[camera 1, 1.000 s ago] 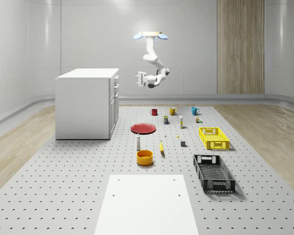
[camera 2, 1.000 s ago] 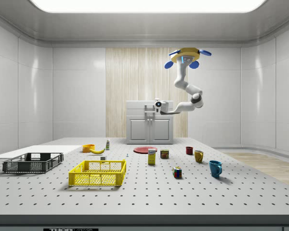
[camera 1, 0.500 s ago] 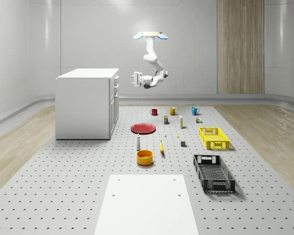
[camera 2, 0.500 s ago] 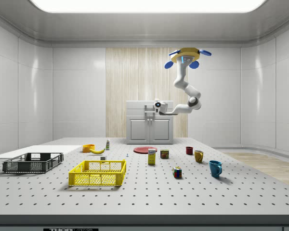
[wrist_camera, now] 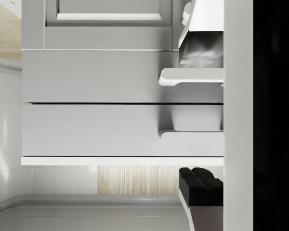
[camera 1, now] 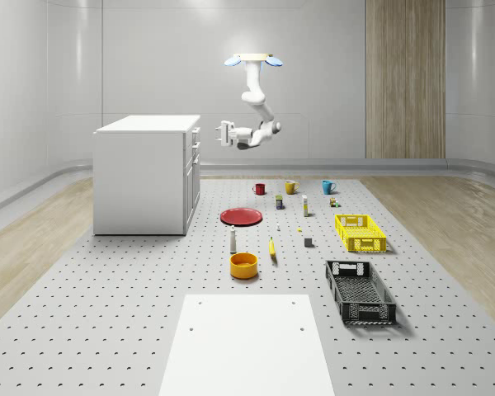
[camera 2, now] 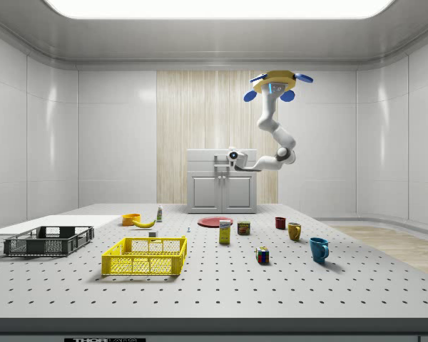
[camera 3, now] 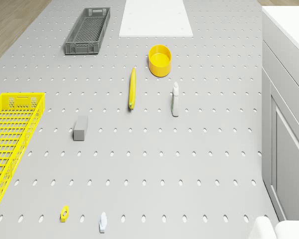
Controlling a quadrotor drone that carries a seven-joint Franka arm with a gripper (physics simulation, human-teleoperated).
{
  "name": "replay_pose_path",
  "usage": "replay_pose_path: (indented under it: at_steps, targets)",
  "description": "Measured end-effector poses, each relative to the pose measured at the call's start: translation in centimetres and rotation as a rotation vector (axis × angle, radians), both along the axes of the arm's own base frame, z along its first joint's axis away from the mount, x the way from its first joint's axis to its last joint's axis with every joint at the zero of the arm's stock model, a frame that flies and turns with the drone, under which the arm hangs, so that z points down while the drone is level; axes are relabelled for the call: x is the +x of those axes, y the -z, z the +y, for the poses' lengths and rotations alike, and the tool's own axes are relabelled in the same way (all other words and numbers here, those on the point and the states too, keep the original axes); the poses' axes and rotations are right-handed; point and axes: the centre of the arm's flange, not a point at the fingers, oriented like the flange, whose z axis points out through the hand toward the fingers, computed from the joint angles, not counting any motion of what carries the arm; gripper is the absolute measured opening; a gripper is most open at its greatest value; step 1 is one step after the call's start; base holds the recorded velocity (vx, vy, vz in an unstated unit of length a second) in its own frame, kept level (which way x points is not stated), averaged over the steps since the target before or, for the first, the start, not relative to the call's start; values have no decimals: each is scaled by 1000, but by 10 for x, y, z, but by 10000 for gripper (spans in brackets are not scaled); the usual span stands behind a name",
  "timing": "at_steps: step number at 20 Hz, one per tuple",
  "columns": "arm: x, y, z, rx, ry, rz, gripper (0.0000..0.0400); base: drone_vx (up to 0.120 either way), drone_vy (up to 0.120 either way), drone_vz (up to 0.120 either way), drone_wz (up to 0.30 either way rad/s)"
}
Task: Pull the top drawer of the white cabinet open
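My fingers (wrist_camera: 200,185) stand open, near the drawer fronts but not touching them. The white cabinet (camera 1: 140,177) stands on the surface (camera 1: 107,313) at the whole-scene view's left. Its top drawer (wrist_camera: 96,130) sits shut just under the cabinet top. The front faces that view's right, so I judge it slides out that way. Its handle (wrist_camera: 188,135) is a stiff, smooth bar that lies level along the front. I would take it at the middle, because a hold near one end may twist or slip. The drone (camera 1: 253,59) hovers to the right, over the surface.
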Motion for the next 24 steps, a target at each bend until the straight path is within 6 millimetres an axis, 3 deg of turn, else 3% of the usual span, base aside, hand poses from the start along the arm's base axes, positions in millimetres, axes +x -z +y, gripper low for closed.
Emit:
replay_pose_path:
  at_steps: [15,24]
  targets:
    - [0,32,11,0,0,0,305,0,0,0,0]
    - [0,36,37,0,0,0,305,0,0,0,0]
